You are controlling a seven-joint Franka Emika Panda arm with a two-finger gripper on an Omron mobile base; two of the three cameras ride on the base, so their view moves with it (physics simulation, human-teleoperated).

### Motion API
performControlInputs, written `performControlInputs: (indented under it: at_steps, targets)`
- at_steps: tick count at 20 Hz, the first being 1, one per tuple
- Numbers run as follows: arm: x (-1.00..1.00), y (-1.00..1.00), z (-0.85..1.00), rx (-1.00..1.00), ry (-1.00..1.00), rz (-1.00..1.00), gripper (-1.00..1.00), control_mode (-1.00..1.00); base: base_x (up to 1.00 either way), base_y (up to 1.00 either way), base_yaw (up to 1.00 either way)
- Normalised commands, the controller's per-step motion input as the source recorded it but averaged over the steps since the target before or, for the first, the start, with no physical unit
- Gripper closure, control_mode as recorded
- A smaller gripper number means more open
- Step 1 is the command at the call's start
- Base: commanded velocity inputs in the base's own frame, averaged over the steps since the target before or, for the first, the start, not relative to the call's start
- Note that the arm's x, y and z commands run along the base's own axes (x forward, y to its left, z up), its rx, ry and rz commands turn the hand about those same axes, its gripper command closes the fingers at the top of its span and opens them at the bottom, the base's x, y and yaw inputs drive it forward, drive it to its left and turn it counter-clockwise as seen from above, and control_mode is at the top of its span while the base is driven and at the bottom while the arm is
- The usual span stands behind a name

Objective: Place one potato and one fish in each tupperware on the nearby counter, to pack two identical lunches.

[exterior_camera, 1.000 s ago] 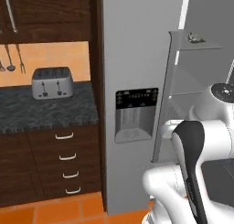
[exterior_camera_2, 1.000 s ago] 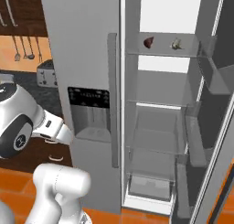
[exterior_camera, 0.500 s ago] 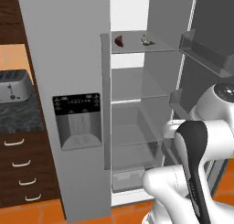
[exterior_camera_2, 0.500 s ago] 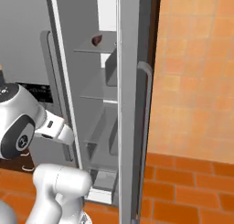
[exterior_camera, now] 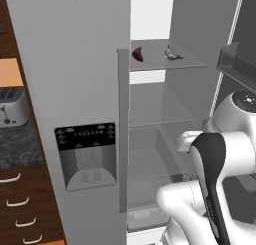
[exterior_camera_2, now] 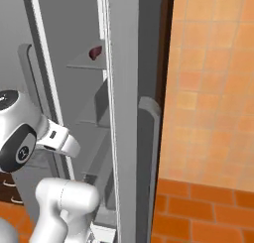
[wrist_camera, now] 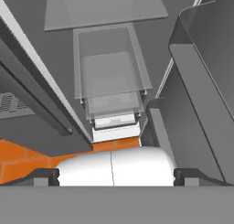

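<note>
My gripper hangs open, its two dark fingertips spread wide with nothing between them. It looks down into the lower part of an open fridge. High on a glass shelf lie a dark red lump and a small pale grey-tan thing; I cannot tell whether that is a fish. The potato and the tupperware are out of view. The white arm is folded low in front of the fridge.
The shut left fridge door carries a dispenser panel. The right door stands open, with bins inside it. A clear drawer sits low in the fridge. A silver toaster stands on the dark counter at far left.
The whole picture has shifted: the base has moved right, so the counter slid off to the left and the open fridge came in front. The gripper stays open.
</note>
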Motion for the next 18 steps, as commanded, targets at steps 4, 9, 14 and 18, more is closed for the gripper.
performControlInputs:
  at_steps: [4,9,14,18]
  targets:
    - [0.0,0.0,0.0,0.0,0.0,0.0,-1.0,1.0,0.76,0.0,0.0]
    - [0.4,0.0,0.11,0.03,-0.12,0.01,-1.0,-1.0,0.0,0.0,0.0]
    - [0.35,0.0,0.53,0.0,-0.18,0.0,-1.0,-1.0,0.0,0.0,0.0]
    - [0.43,-0.01,0.6,0.0,-0.16,0.0,-1.0,-1.0,0.0,0.0,0.0]
